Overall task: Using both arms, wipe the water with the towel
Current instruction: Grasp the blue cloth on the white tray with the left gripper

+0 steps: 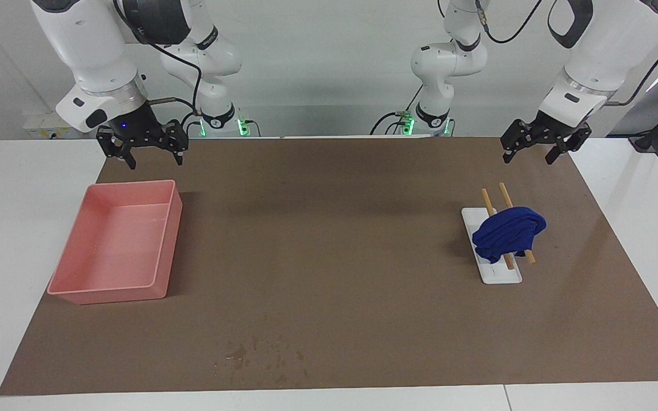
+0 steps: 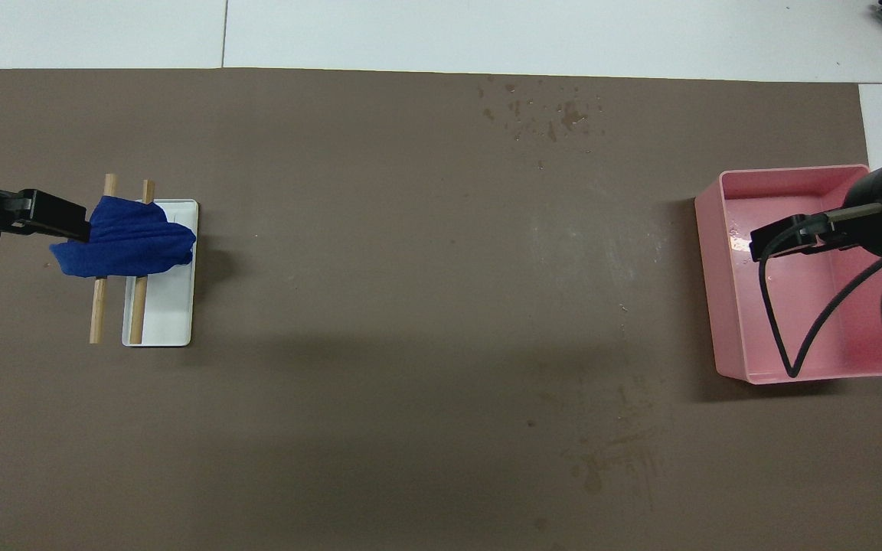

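Observation:
The blue towel lies crumpled over two wooden sticks on a white tray, toward the left arm's end of the table. The water is a scatter of dark specks on the brown mat, at the edge farthest from the robots. My left gripper hangs open in the air, well above the mat and clear of the towel. In the overhead view its tip overlaps the towel's edge. My right gripper hangs open over the pink bin.
A pink bin stands toward the right arm's end of the table; a black cable loops over it in the overhead view. Faint dried stains mark the mat nearer to the robots.

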